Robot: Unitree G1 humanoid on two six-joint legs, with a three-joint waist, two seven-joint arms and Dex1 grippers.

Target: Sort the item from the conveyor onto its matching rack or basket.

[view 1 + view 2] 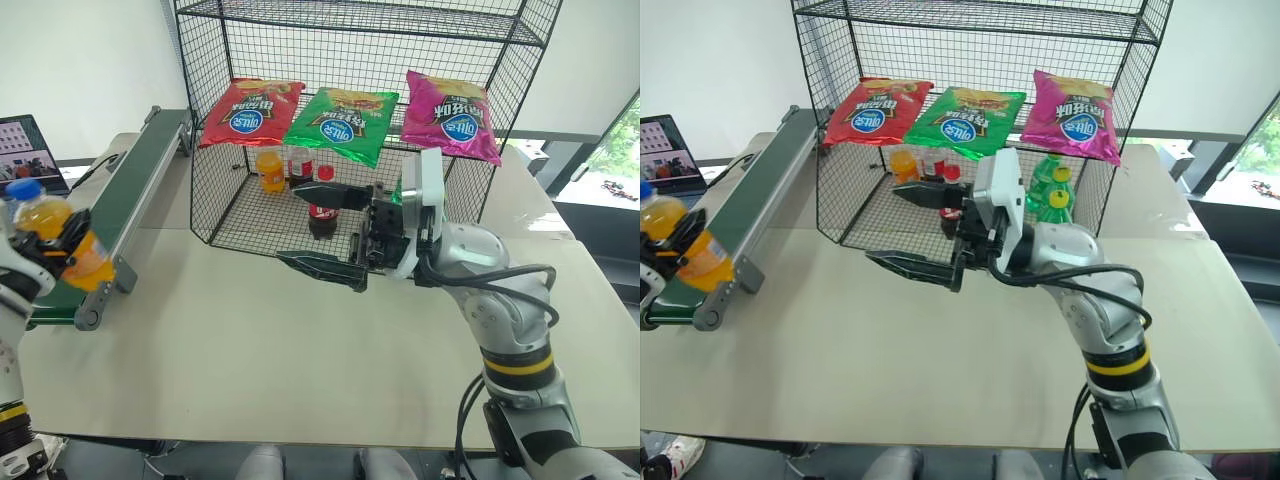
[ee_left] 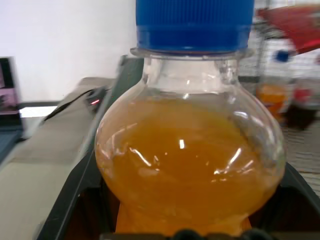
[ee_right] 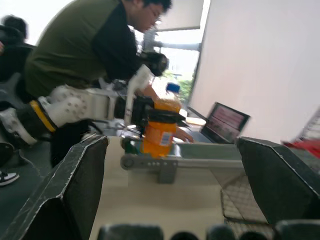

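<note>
Orange soda fills the item (image 1: 55, 235), which my left fingers (image 1: 50, 243) grip tight, lifted above the near end of the conveyor (image 1: 125, 205). My right fingers (image 1: 335, 232) spread wide and empty over the desk (image 1: 300, 360), before the rack (image 1: 350, 120).

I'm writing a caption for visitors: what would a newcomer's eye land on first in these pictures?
Probably the three bright chip bags, red, green and pink, hanging in a row across the black wire rack at the table's far side. Next, the orange soda bottle with its blue cap, gripped in the left claw above the conveyor, and the right claw wide open before the rack.
</note>
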